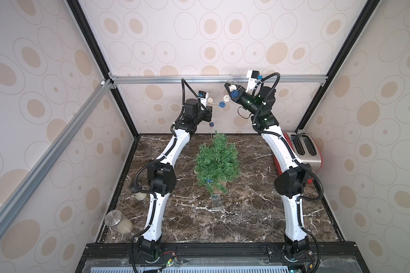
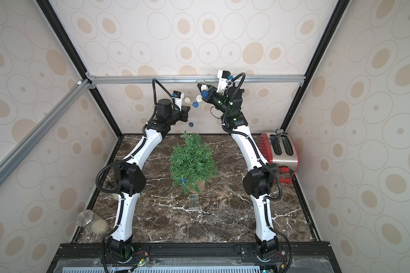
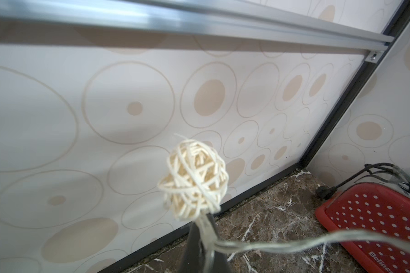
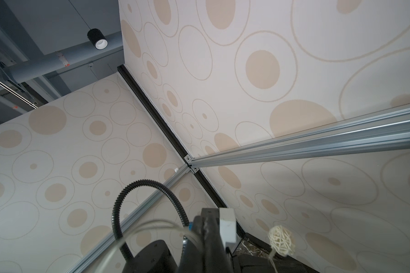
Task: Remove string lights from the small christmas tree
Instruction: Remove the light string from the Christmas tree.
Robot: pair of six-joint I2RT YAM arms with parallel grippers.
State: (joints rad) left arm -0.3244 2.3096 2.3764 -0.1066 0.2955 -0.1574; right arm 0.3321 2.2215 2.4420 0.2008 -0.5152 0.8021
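- We judge the string lights point(image 1: 221, 104) light and limp. They hang between both raised grippers, and a blue ball point(image 1: 208, 180) sits low in the small christmas tree point(image 1: 217, 160).
- The left gripper point(image 1: 211, 109) pinches the wire under a cream ball point(image 3: 194, 179).
- The right gripper point(image 1: 229, 88) seems clamped on bunched strand.
- We'd take hold of the wire, not the crushable balls.

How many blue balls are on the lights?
4 blue balls: one beside the right gripper, one hanging lower, one dangling above the tree, one low in its branches. More may be hidden.
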